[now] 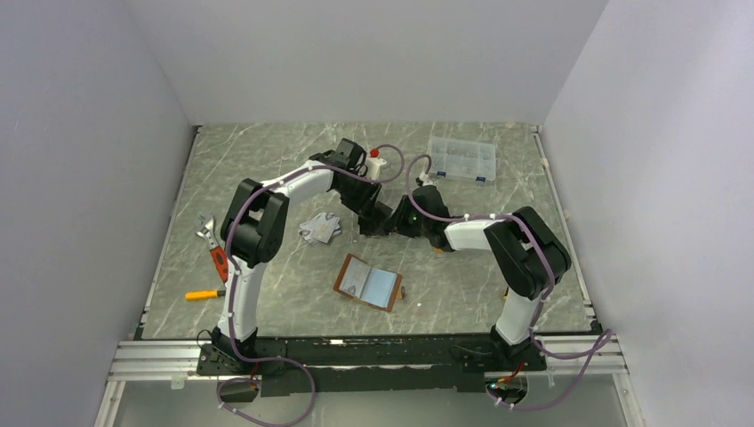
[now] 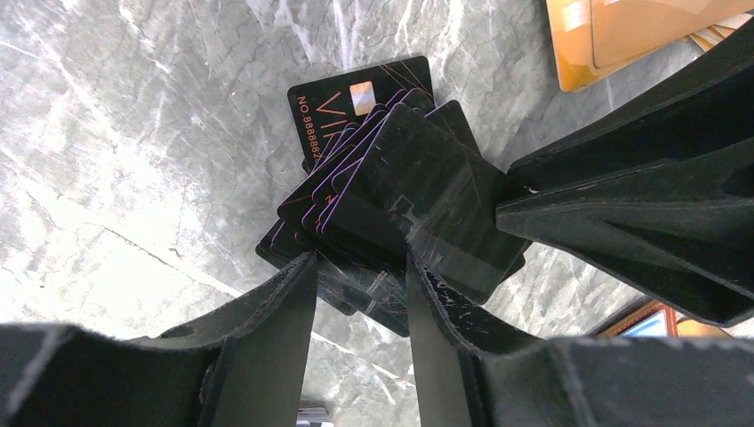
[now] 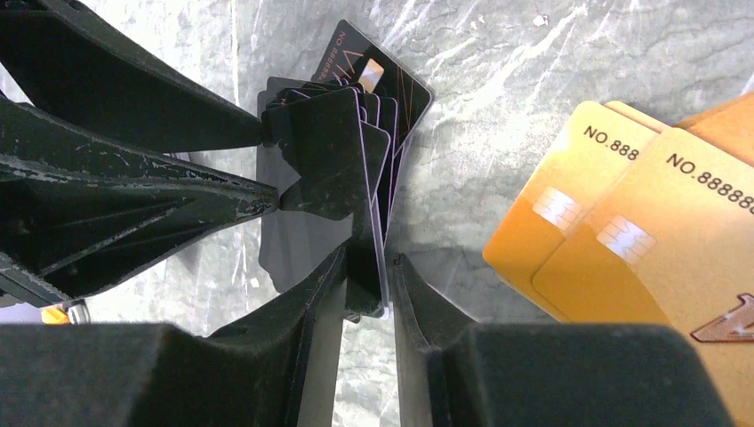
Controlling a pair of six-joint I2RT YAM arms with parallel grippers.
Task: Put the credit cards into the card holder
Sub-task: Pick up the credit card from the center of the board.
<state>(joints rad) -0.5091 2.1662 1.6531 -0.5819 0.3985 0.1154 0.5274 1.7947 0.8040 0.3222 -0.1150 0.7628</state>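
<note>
Left of the table's [image 1: 267, 151] centre, silver-grey cards [image 1: 320, 228] lie loose. At the centre the left gripper [image 2: 360, 264] straddles the black cards [image 2: 391, 169], fingers narrowly parted; whether it grips them I cannot tell. The right gripper [image 3: 370, 260] is pinched nearly closed on those cards' edges. Orange-gold cards [image 3: 622, 231] lie just right. The card holder [image 1: 368, 283] lies open toward the near edge.

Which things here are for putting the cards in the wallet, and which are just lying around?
For the job: black cards, gold cards, silver cards, wallet.
Just lying about: clear box, wrench, screwdriver.
</note>
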